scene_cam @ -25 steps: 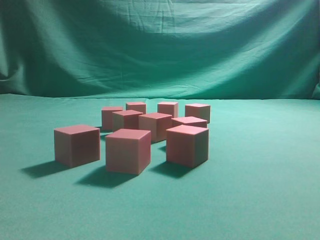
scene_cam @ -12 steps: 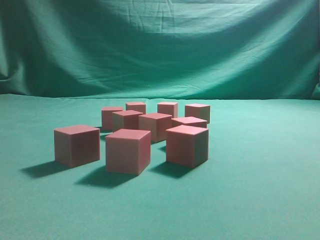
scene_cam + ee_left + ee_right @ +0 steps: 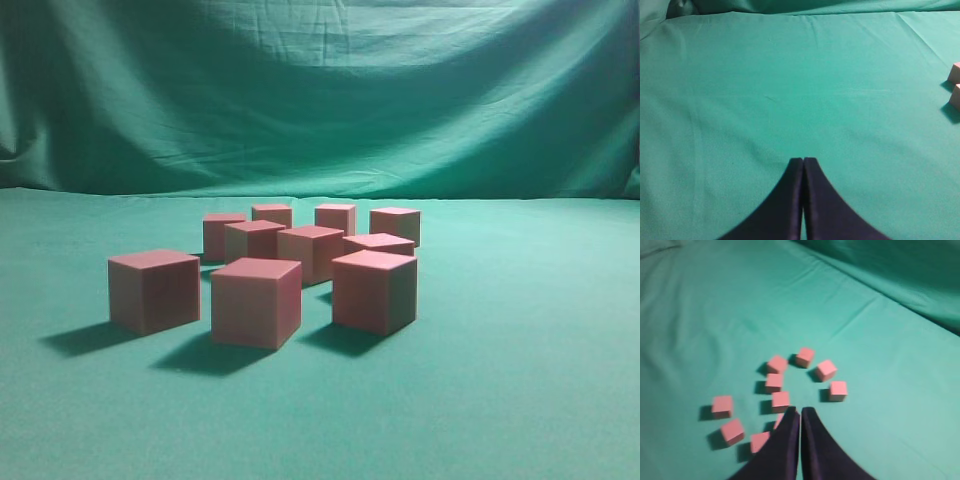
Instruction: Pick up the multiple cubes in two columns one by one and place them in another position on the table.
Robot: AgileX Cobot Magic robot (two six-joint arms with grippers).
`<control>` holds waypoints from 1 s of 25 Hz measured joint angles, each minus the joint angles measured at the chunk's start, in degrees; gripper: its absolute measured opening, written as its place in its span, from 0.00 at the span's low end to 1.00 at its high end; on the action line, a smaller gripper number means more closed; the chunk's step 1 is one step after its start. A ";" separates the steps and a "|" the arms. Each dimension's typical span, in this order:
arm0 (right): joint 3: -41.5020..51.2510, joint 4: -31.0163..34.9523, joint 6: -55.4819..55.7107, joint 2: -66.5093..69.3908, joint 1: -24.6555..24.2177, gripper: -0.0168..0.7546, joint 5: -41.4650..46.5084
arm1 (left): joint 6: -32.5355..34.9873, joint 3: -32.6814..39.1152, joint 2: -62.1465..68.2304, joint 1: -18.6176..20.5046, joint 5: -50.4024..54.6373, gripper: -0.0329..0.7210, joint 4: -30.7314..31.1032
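Observation:
Several pink-red cubes [image 3: 257, 300] stand in a loose cluster on the green cloth in the middle of the exterior view. No gripper shows in that view. In the right wrist view the same cubes [image 3: 780, 401] lie scattered below and ahead of my right gripper [image 3: 800, 411], which is shut and empty, high above them; its left finger hides part of one cube. In the left wrist view my left gripper [image 3: 803, 161] is shut and empty over bare cloth; two cube corners [image 3: 955, 85] show at the right edge.
Green cloth [image 3: 520, 380] covers the table and hangs as a backdrop [image 3: 320, 90] behind it. Bare cloth lies to the left and right of the cluster and in front of it.

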 joint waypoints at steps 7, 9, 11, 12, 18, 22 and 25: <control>19.03 0.93 0.00 -12.26 -13.61 0.02 -16.05 | 0.00 0.00 0.00 0.00 0.00 0.04 0.00; 23.96 1.20 0.00 -15.52 -17.18 0.02 -20.45 | 0.00 0.00 0.00 0.00 0.00 0.04 0.00; 29.31 1.33 0.00 -18.60 -20.90 0.02 -25.05 | 0.00 0.00 0.00 0.00 0.00 0.04 0.00; 31.52 1.55 0.00 -20.23 -22.36 0.02 -27.36 | 0.00 0.00 0.00 0.00 0.00 0.04 0.00; 45.87 4.40 0.00 -29.77 -31.94 0.02 -37.26 | 0.00 0.00 0.00 0.00 0.00 0.04 0.00; 52.88 5.98 0.00 -36.51 -36.82 0.02 -38.55 | 0.00 0.00 0.00 0.00 0.00 0.04 0.00; 57.05 6.57 0.00 -41.95 -39.24 0.02 -38.91 | 0.00 0.00 0.00 0.00 0.00 0.04 0.00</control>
